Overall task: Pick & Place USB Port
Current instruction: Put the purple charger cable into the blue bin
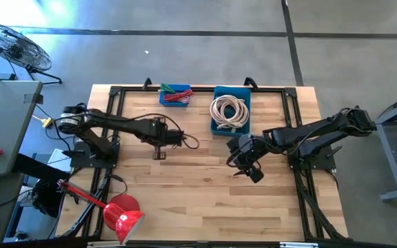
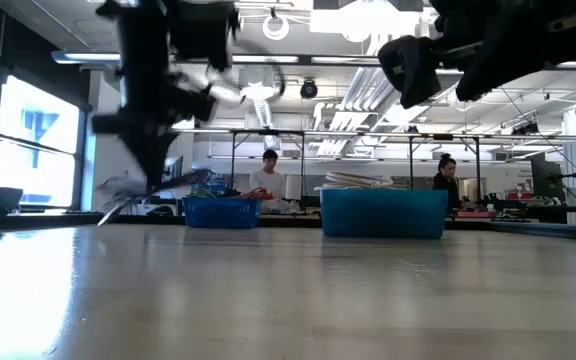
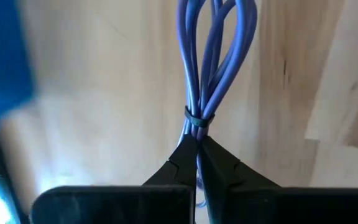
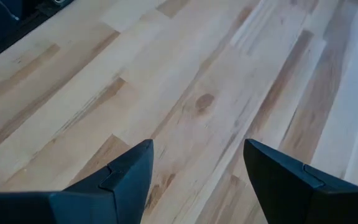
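A bundled blue cable (image 3: pixel 213 56), its strands looped and cinched by a dark tie, is pinched at the tied end between the left tool's (image 3: pixel 196 163) closed fingers, lifted above the wooden tabletop (image 3: pixel 104 106), near the small blue bin (image 1: pixel 176 96).

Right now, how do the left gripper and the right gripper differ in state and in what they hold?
The left gripper is shut on the blue cable bundle, just below its black tie; the right gripper is open and holds nothing. The left gripper sits in front of the small blue bin, the right gripper in front of the large blue bin. Both hang above the wooden table.
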Robot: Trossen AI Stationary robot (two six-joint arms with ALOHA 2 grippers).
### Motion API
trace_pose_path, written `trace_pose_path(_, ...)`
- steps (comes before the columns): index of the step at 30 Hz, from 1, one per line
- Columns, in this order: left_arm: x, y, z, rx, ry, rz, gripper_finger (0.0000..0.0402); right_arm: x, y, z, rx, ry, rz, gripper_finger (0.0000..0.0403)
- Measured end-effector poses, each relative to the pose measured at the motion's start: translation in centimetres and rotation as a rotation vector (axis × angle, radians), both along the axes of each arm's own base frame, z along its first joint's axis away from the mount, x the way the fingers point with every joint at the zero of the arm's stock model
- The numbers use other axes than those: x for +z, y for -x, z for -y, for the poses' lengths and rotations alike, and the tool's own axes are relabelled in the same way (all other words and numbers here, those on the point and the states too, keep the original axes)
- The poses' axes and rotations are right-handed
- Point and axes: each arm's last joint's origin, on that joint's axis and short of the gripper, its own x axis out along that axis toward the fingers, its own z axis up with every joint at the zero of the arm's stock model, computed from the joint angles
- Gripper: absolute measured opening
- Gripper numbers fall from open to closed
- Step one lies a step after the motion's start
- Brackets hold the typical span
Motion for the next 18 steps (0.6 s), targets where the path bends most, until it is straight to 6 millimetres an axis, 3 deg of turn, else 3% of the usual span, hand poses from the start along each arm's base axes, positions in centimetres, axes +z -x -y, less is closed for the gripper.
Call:
trace_pose_path(4, 4.5, -1.6, -0.3, -0.055, -0.139, 0.064, 0.0001, 0.5, 0.3, -0.3, 0.007, 0.032, 0.036, 0.0243)
trace_pose_path(9, 9.1, -2.5, -2.9, -0.062, -0.298, 0.094, 0.0001, 1.6, 0.9, -0.5, 0.001, 0.047, 0.083, 0.0243)
trace_pose_path(13, 11.0, -2.6, -6.5, -0.038, -0.363, 0.119, 0.0001, 2.4, 1.5, -0.6, 0.005, 0.040, 0.118, 0.0243)
trace_pose_path(18, 11.1, -2.4, -11.6, -0.007, -0.344, 0.188, 0.0001, 3.1, 2.0, -0.5, -0.006, 0.025, 0.140, 0.0243)
